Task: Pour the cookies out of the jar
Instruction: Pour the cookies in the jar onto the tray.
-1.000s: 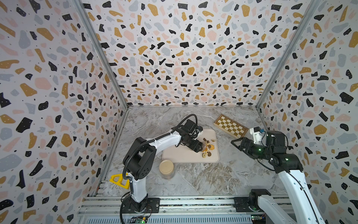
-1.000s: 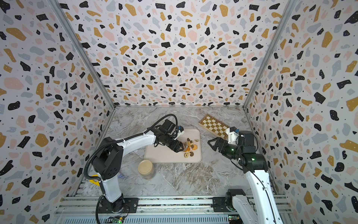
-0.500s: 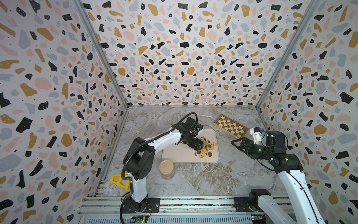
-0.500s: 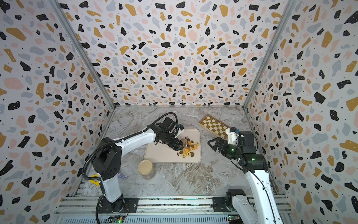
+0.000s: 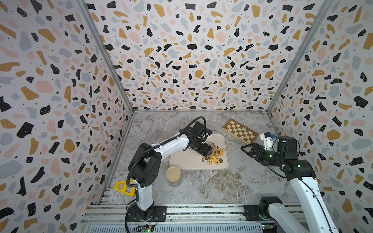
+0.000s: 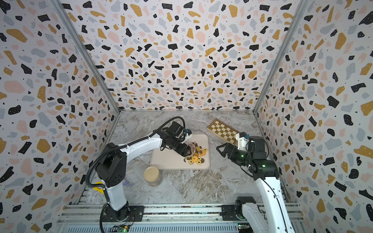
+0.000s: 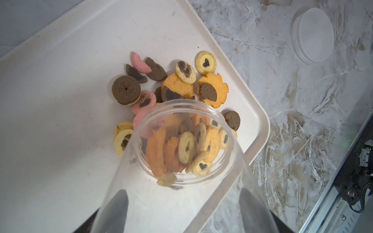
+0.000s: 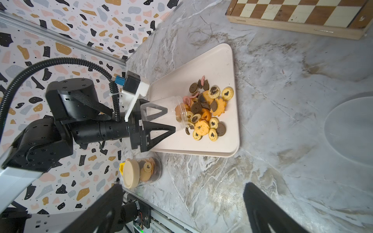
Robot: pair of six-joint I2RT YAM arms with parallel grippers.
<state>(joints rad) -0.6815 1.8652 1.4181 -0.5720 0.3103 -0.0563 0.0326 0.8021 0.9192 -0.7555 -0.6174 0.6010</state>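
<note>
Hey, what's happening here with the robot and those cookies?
The left gripper holds a clear jar tipped mouth-down over a cream tray. Many cookies lie piled on the tray; more are inside the jar. The right gripper hangs open beside the tray, holding nothing. A second, lidded jar stands on the table.

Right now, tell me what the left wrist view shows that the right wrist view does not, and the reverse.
Left wrist only: the inside of the jar, with cookies not yet out. Right wrist only: the chessboard and a second jar, capped. Both: the tray, the cookies spilled on it, and the left gripper shut on the tilted jar.
</note>
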